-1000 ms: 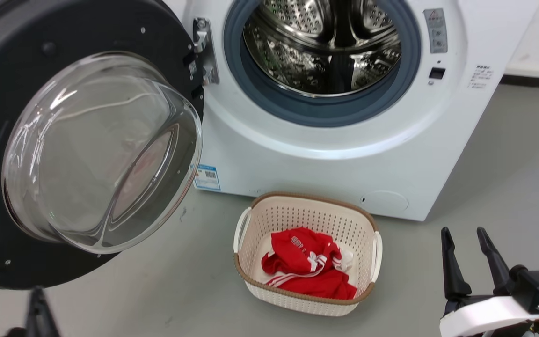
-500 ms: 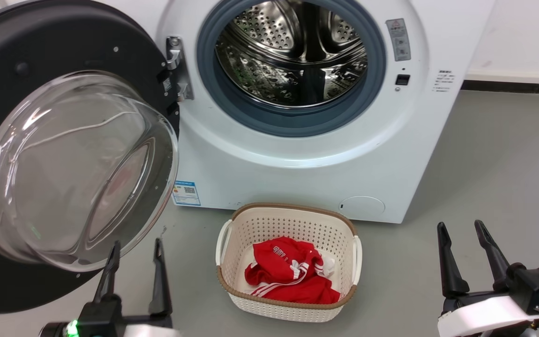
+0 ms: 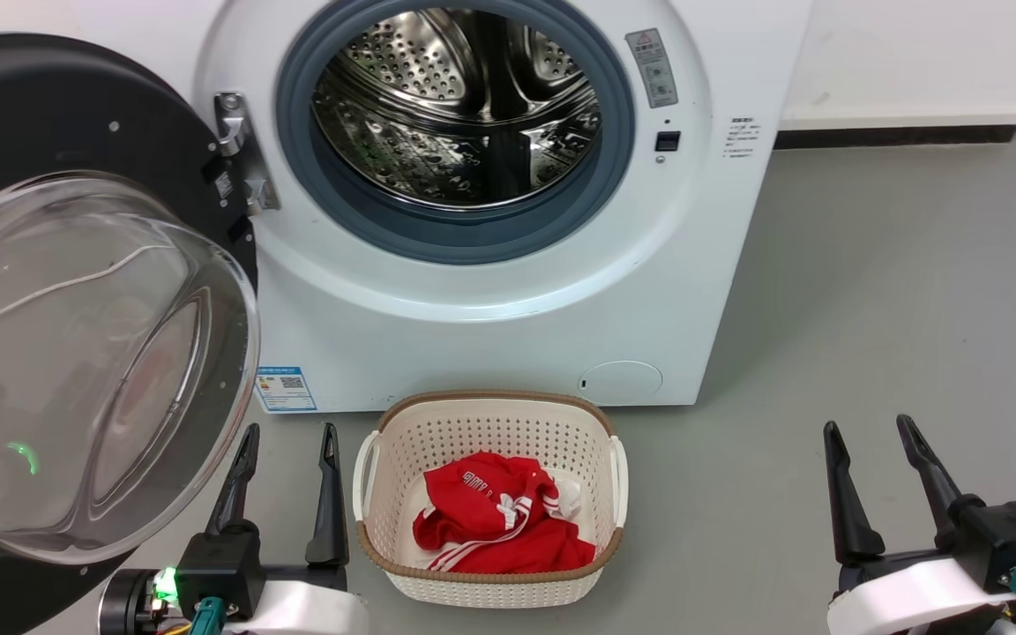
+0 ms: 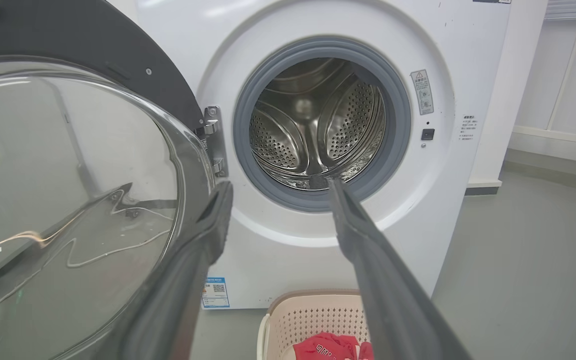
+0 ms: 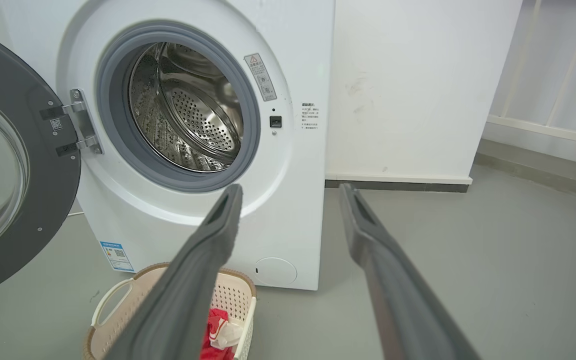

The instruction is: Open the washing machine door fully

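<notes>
Left of the left jaws: door [image 3: 76, 335], hung on its hinge [image 3: 239, 154] at the machine's [image 3: 473, 335] left side and swung well clear of the drum [image 3: 455, 106]; its glass bowl bulges toward the jaws.
Left jaws: spread, empty, just beside the bowl's edge; whether they touch it cannot be told.
Right jaws: spread, empty, well apart from door and machine, over bare floor [image 3: 870, 309].
Between the jaws: basket [image 3: 486, 419] with red cloth [image 3: 490, 520].
Door's handling: probably rigid and weighty, turning only about the hinge; glossy ring and glass likely slick, and the bowl is unwise to knock.
Hold: best the black ring far from the hinge, pushed flat rather than pinched; that rim lies beyond the left jaws, cut off.
Progress: seemingly almost fully open; perhaps a last nudge remains.
</notes>
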Available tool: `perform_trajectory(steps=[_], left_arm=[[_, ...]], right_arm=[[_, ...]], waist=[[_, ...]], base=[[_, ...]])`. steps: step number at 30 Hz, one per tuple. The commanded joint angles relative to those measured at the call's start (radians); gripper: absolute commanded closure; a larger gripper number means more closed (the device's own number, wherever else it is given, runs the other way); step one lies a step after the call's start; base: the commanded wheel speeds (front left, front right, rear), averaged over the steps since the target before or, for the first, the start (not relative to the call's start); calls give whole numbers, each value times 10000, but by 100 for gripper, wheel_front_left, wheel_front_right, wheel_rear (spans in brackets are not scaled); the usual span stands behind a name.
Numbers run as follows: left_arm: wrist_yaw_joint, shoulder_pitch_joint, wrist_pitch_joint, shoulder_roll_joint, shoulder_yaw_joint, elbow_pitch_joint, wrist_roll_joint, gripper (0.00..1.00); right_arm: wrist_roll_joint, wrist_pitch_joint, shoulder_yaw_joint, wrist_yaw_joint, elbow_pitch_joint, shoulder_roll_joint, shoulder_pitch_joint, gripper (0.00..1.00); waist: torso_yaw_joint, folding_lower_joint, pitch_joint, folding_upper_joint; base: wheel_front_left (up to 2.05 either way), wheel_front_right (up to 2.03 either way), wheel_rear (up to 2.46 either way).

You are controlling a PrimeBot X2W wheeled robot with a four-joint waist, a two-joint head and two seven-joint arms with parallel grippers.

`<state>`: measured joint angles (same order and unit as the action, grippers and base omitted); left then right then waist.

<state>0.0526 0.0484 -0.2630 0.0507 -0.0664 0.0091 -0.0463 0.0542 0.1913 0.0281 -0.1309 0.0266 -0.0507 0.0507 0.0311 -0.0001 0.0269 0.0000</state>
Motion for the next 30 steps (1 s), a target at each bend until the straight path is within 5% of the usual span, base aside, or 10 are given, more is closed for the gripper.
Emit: perform_trajectory(steps=[1, 29, 30], left_arm=[[61, 7, -25, 13, 34, 87, 81, 0], [192, 74, -25, 39, 151, 248, 102, 0], [176, 34, 1, 15, 127, 267, 74, 100]], right_arm=[[41, -14, -35, 5, 47, 12, 152, 0], [537, 78, -270, 5, 458, 12, -72, 0], [495, 30, -266, -2, 454, 0, 53, 100]], waist=[[67, 1, -16, 0], [2, 1, -69, 0], [2, 1, -70, 0]], base=[[0, 0, 0], [0, 0, 0], [0, 0, 0]])
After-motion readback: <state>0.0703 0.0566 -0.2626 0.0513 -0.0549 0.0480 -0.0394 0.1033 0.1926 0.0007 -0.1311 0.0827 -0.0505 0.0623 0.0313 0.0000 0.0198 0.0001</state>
